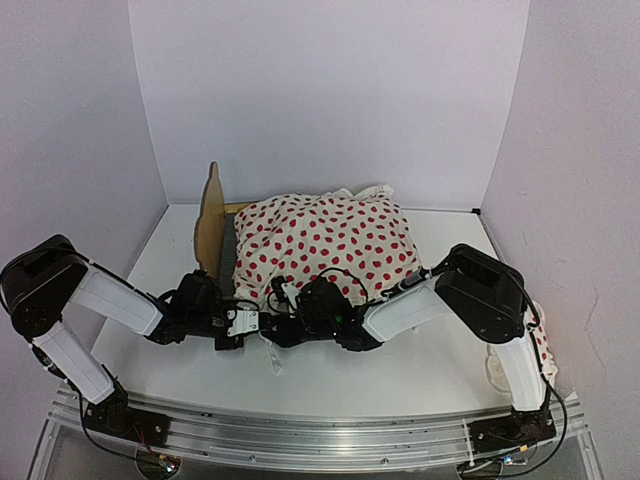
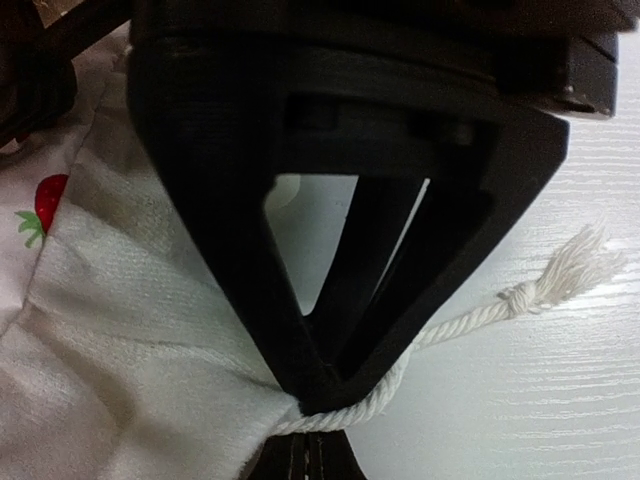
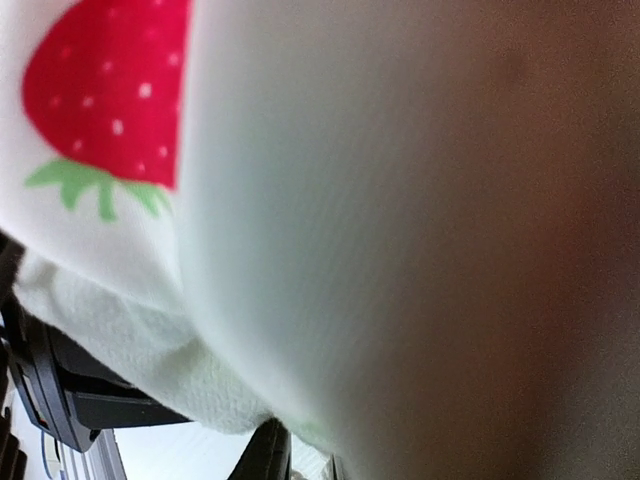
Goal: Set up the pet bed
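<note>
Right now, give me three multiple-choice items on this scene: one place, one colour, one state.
1. In the top view, the headboard stands: A) left of the duvet B) right of it C) behind the arms' bases.
2. The duvet's print is: A) blue B) red C) black.
3. The left fingers are: A) spread wide B) shut C) out of view.
Answers: 1 A, it rises at the duvet's left edge. 2 B, red strawberries show. 3 B, the left wrist view shows them closed together.
</note>
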### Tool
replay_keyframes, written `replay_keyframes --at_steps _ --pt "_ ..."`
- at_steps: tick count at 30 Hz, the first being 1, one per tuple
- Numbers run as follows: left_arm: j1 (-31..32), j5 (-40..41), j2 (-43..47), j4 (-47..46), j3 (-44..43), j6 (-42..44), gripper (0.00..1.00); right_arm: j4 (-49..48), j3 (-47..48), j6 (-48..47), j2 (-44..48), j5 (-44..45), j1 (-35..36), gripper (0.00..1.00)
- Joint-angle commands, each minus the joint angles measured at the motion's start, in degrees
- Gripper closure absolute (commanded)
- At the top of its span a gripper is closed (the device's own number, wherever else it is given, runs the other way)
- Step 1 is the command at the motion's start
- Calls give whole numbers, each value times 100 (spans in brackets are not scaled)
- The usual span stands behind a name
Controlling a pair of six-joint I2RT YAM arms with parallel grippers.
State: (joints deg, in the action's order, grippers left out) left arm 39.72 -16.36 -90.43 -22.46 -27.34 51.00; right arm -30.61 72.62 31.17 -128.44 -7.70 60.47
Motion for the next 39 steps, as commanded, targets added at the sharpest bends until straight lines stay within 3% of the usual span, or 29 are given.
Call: replay_keyframes --at_steps 1,9,23,39 --pt "-35 -144 59 -78 -240 -35 100 359 -90 21 -29 -26 10 86" --pt "-83 -330 156 250 -335 -88 100 430 -213 -187 98 -50 11 77" --pt "-86 -655 291 826 -707 -562 100 545 -114 -733 257 -123 191 72" --pt "-141 -525 192 605 -674 -662 100 550 -214 -850 436 -127 235 78"
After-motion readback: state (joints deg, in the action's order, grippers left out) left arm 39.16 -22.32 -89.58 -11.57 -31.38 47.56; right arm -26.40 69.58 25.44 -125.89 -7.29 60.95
